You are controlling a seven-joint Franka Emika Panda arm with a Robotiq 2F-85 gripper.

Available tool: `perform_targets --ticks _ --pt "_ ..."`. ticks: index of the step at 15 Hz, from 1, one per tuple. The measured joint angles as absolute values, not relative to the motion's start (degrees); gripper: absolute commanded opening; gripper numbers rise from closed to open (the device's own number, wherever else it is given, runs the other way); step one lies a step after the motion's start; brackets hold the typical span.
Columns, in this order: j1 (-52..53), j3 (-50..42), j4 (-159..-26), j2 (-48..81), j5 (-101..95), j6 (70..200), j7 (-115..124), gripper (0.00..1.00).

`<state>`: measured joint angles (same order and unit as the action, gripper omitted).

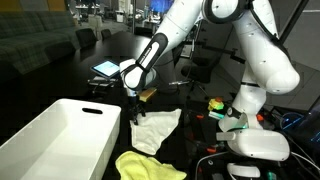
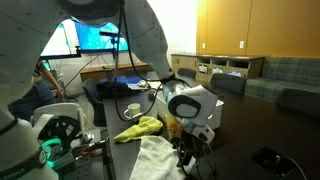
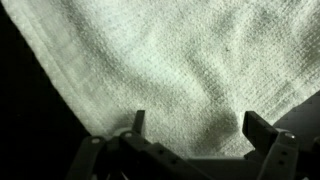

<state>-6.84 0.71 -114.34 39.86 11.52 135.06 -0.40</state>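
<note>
A white woven towel (image 3: 160,60) fills most of the wrist view, rumpled, with its edge running down the left side. My gripper (image 3: 196,125) hangs just above it, open, the two fingers spread wide with only cloth between them. In both exterior views the gripper (image 1: 133,98) (image 2: 185,152) points down at a slight tilt over the white towel (image 1: 158,128) (image 2: 160,158) on the dark table. A yellow cloth (image 1: 145,165) (image 2: 140,127) lies crumpled next to the white one.
A large white bin (image 1: 55,140) stands beside the towels. A tablet (image 1: 107,68) lies farther back on the table. A white mug (image 2: 132,110) sits behind the yellow cloth. Small colourful objects (image 1: 218,107) sit near the robot base (image 1: 255,140). Cables run along the table edge.
</note>
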Motion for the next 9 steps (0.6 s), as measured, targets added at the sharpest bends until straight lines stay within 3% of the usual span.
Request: perform_targets --ticks 9 --pt "-6.8 0.5 -109.3 43.6 12.7 133.1 8.3 0.99"
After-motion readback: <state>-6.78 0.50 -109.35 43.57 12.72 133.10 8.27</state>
